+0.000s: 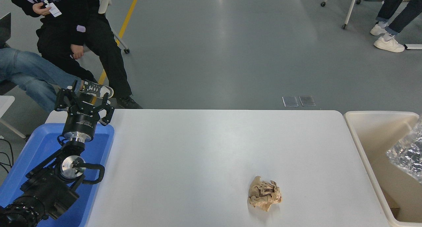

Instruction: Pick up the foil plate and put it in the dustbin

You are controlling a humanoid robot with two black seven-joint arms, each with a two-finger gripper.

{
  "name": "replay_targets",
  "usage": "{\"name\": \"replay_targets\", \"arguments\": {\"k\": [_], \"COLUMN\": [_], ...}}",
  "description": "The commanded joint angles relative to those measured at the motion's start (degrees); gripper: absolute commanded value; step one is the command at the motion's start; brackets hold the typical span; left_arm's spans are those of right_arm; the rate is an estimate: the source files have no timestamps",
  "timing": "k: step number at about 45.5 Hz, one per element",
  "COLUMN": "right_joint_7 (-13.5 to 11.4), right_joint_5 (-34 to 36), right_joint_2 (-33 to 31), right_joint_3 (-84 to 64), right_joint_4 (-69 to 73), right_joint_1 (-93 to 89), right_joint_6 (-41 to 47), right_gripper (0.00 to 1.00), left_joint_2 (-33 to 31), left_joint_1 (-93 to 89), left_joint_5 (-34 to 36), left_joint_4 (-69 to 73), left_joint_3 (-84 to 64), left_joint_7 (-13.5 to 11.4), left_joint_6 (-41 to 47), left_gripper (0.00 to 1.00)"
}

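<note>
Now the crinkled silver foil plate is over the cream plastic dustbin at the frame's right edge (light, flimsy, best pinched by its rim); right gripper unseen, its state unknowable.

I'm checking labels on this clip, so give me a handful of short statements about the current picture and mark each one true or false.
1. The foil plate lies on the white table. False: it is over the open dustbin, at the picture's right edge.
2. A crumpled tan paper ball sits on the table. True.
3. The left tool is parked over the blue tub at the lower left. True.
4. The right tool is plainly seen gripping the plate. False: it is out of view.
5. The paper ball is inside the dustbin. False: it is on the table, left of it.
</note>
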Motion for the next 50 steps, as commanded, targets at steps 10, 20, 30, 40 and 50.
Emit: {"name": "replay_targets", "arguments": {"k": [10, 20, 30, 40, 50], "right_joint_7": [-0.09, 0.00, 0.00, 0.00, 0.00], "right_joint_5": [0.06, -0.91, -0.99, -0.91, -0.99], "right_joint_2": [-0.22, -7.95, -9.71, -8.04, -1.46], "right_joint_3": [3.80, 2.39, -6.03, -21.33, -30.91], "right_joint_4": [4.84, 24.87, 41.75, 63.37, 68.57], "right_joint_1": [1.95, 14.07, 28.21, 47.99, 64.43], "right_joint_6": [-7.30, -7.12, -5.98, -3.88, 15.34], "right_gripper": [0.83, 0.97, 1.00, 1.00, 1.00], "left_joint_2": [0.00, 0.00, 0.00, 0.00, 0.00], "left_joint_1": [0.00, 0.00, 0.00, 0.00, 0.00], "left_joint_5": [0.02, 0.03, 0.03, 0.03, 0.03], "left_joint_4": [0.00, 0.00, 0.00, 0.00, 0.00], "left_joint_3": [0.03, 0.03, -0.06, -0.06, 0.03], "left_joint_7": [0.00, 0.00, 0.00, 0.00, 0.00], "left_joint_6": [0.01, 0.01, 0.01, 0.01, 0.01], "left_gripper": [0.99, 0.99, 0.99, 0.99, 0.99]}}
